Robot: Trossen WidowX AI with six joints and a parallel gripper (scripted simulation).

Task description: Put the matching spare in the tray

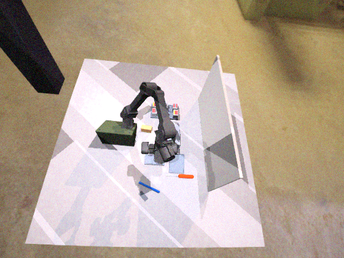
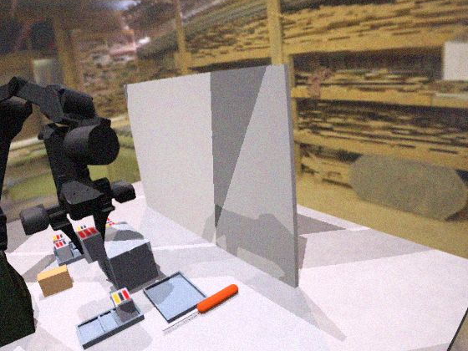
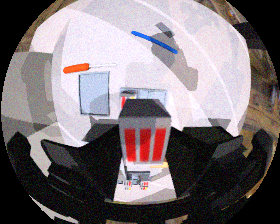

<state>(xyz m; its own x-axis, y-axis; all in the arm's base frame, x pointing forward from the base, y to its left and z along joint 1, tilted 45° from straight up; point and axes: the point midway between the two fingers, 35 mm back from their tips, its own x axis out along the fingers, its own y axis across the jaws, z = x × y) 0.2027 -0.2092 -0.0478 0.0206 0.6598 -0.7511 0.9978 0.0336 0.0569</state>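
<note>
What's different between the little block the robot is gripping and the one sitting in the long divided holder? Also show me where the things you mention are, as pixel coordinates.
The gripped block (image 2: 93, 244) (image 3: 145, 142) shows three red bars, while the block in the holder (image 2: 126, 309) shows yellow, black and red ones. The first hangs between the fingers of the hand (image 2: 93, 261), above the table; the second stands in an end compartment of the divided holder (image 2: 112, 332). Both are gray blocks with three colored bars on top.

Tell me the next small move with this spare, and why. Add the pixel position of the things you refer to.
Probably carry the gripped grey block with three red stripes (image 2: 93, 246) (image 3: 145, 142), kept raised, over the square pale-blue tray (image 1: 176, 164) (image 2: 175, 296) (image 3: 94, 93), provided its code is already matched: it hangs off to one side, the tray holds nothing, and no view shows the mounted unit's code.
</note>
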